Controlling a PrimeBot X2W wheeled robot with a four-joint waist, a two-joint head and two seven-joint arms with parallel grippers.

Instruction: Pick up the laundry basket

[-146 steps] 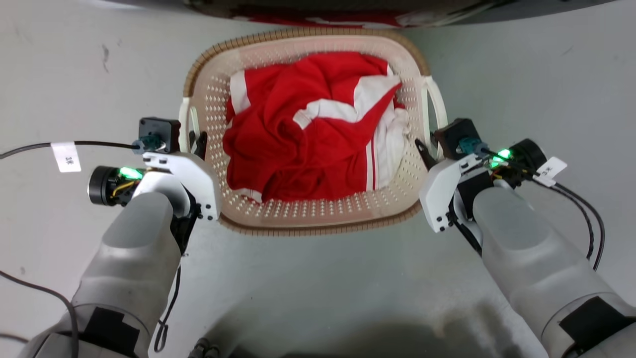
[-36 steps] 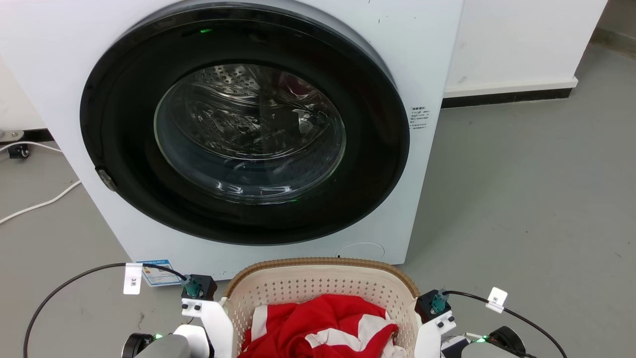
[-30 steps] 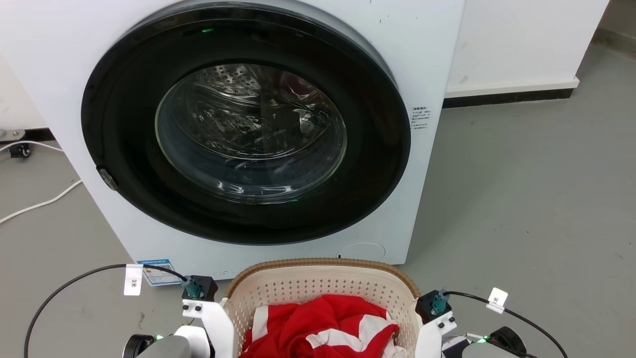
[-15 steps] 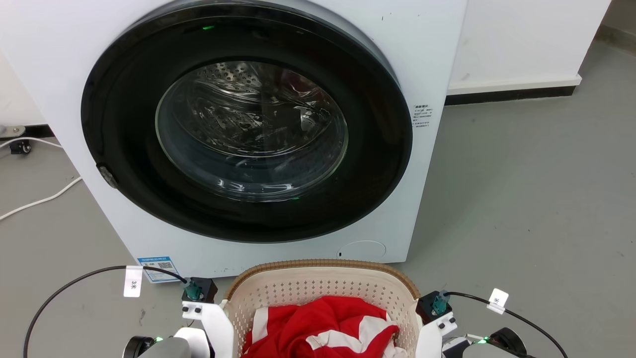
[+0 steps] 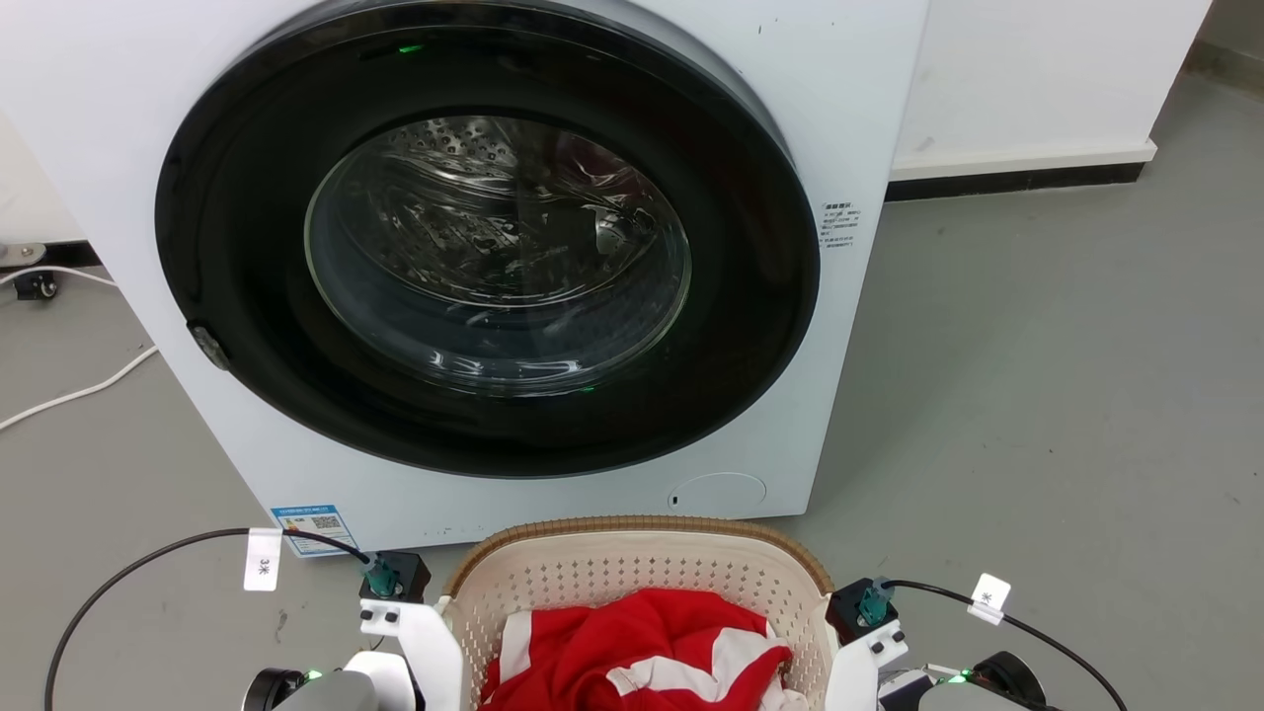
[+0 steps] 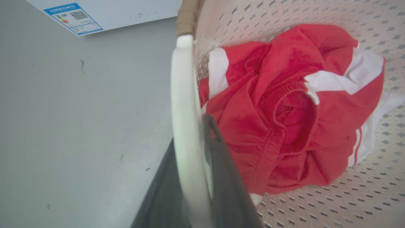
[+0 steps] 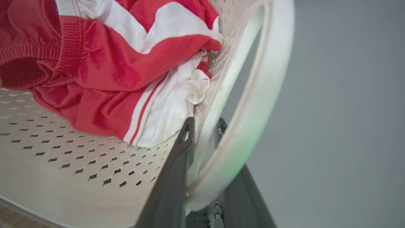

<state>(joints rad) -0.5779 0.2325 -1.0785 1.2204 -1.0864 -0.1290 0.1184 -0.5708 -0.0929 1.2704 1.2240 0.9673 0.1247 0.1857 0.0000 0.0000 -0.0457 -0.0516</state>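
The laundry basket [image 5: 632, 525] sits at the bottom edge of the head view, directly in front of the white washing machine [image 5: 869, 118], with its brown rim overlapping the foot of the machine's front panel. Nearly five seconds earlier the head camera looked straight down into the basket on the grey floor [image 5: 1037, 395]. It now faces forward, so the round dark door [image 5: 247, 326] takes up most of the picture. Over the last half second the whole scene has shifted only slightly, which is camera motion. The basket lies against both wrists as it did then.

In the left wrist view the left gripper [image 6: 190, 133] is clamped on the basket's white left handle [image 6: 185, 95], with one dark finger on the inner side and one on the outer side. In the right wrist view the right gripper [image 7: 205, 123] is closed the same way on the white right handle [image 7: 265, 95]. Its inner finger lies against the perforated wall.

A crumpled red and white garment [image 5: 632, 652] lies inside the basket. A blue energy label [image 5: 311, 528] is on the machine's lower left corner, just beyond the left wrist. The views do not show whether the basket's base is clear of the floor.
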